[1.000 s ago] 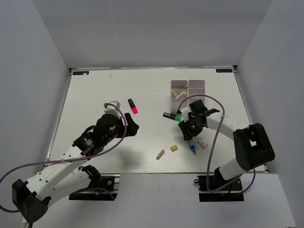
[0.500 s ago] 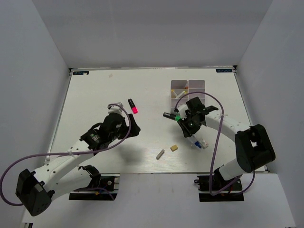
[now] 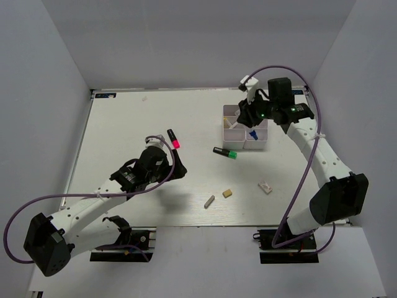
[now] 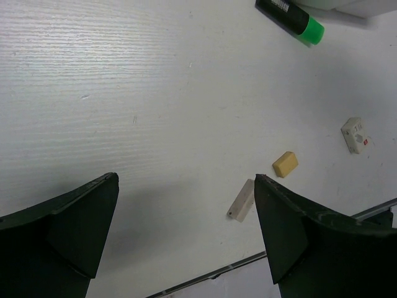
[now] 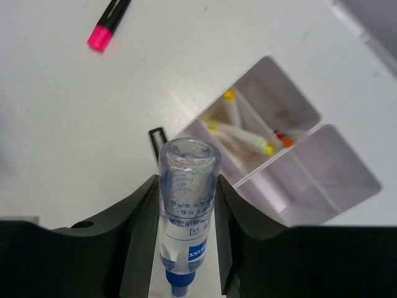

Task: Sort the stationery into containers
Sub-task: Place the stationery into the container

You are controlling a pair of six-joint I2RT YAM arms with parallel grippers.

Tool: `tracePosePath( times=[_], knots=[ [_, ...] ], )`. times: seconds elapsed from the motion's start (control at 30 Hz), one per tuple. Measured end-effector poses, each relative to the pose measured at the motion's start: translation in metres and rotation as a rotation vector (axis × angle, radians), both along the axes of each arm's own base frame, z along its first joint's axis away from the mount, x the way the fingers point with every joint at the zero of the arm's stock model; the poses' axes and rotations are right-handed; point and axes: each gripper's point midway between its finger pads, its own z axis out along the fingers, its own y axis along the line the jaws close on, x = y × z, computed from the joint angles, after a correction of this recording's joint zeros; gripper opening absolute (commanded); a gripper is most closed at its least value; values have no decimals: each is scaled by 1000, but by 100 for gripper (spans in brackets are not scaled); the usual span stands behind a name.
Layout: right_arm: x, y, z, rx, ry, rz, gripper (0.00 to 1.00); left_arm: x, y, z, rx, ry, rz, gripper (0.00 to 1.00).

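Observation:
My right gripper (image 3: 249, 121) is shut on the blue-tipped clear tube (image 3: 252, 132) and holds it blue end down over the white multi-compartment box (image 3: 231, 110). In the right wrist view the tube (image 5: 186, 205) stands between the fingers (image 5: 139, 214), with the box (image 5: 291, 205) beside and below it. My left gripper (image 3: 176, 165) is open and empty above the table (image 4: 185, 180). A pink-ended marker (image 3: 173, 139), a green-ended marker (image 3: 224, 152), a tan eraser (image 3: 227, 193), a grey eraser (image 3: 209, 200) and a white eraser (image 3: 265, 186) lie loose.
One box compartment holds yellow-tipped pale sticks (image 5: 242, 130); another holds orange-tipped pens (image 5: 283, 137). The left wrist view shows the green marker (image 4: 291, 15), tan eraser (image 4: 285, 164), grey eraser (image 4: 241, 200), white eraser (image 4: 355, 133) and the table's near edge (image 4: 205, 273).
My right gripper has lifted the clear tube off the table at the front right and carried it back over the box. My left gripper has edged a little to the right.

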Motion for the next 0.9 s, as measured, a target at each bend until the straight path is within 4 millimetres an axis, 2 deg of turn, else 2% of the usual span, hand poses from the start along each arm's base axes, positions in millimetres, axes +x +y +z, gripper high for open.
tracePosePath(
  times=[0.13,0.3,0.6,0.73,0.9],
  knots=[
    [30,-17,19,45,-113,-18,0,0,-1,3,-15,-7,0,100],
    [62,-29,25,101,-199,-2,0,-1,-1,7,-29,-17,-2,100],
    [119,-31,-2,168,-247,117,0,-2,-3,9,-39,-18,-10,100],
    [131,-31,-13,195,-259,145,0,-5,-2,4,-34,-6,-14,100],
    [148,-38,-16,213,-293,150,0,-6,-1,2,-28,2,-14,100]
  ],
)
